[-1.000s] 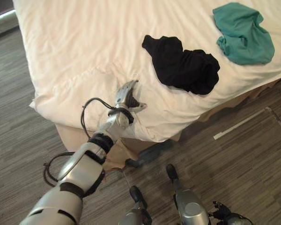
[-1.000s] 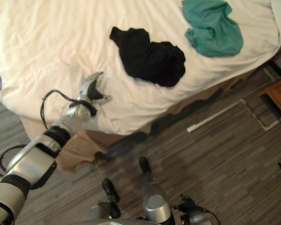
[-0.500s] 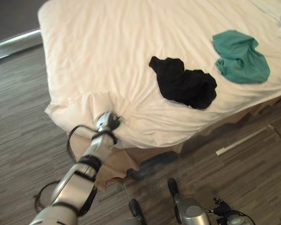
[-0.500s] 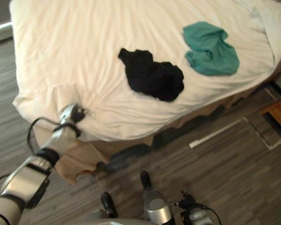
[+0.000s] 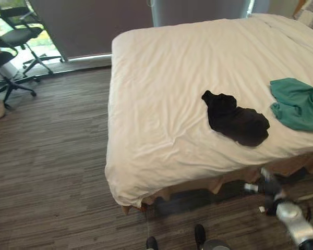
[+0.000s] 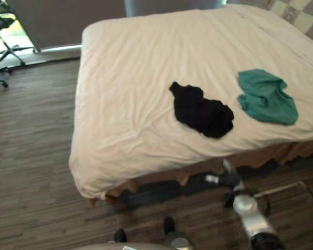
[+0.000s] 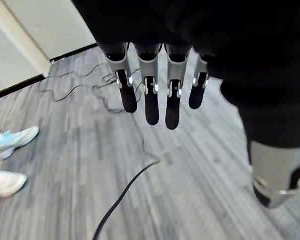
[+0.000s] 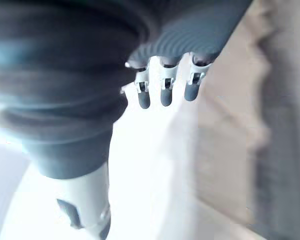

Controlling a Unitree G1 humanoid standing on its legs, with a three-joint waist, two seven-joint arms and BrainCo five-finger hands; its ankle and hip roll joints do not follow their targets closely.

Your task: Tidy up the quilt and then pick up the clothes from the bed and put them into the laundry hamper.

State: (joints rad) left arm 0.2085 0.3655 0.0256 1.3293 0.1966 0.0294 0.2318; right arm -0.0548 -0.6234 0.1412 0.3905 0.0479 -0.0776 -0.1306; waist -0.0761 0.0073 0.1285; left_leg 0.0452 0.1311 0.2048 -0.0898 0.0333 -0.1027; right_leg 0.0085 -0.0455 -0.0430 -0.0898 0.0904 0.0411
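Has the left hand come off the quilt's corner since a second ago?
Yes. The left hand has left the quilt corner and now hangs open over the floor.

left hand (image 7: 155, 60) fingers (image 7: 151, 107) hang straight over grey floor (image 7: 205, 170).

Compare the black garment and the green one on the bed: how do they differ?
Colour: the black garment is black, the green garment teal green.
Place: the black garment lies nearer the middle of the quilt; the green garment lies further to the robot's right, cut by the left eye view's edge.
Shape: the black garment is a long bunched heap, the green garment a flatter, broader fold.
Shared: both lie crumpled near the quilt's near edge, apart from each other, held by neither hand.
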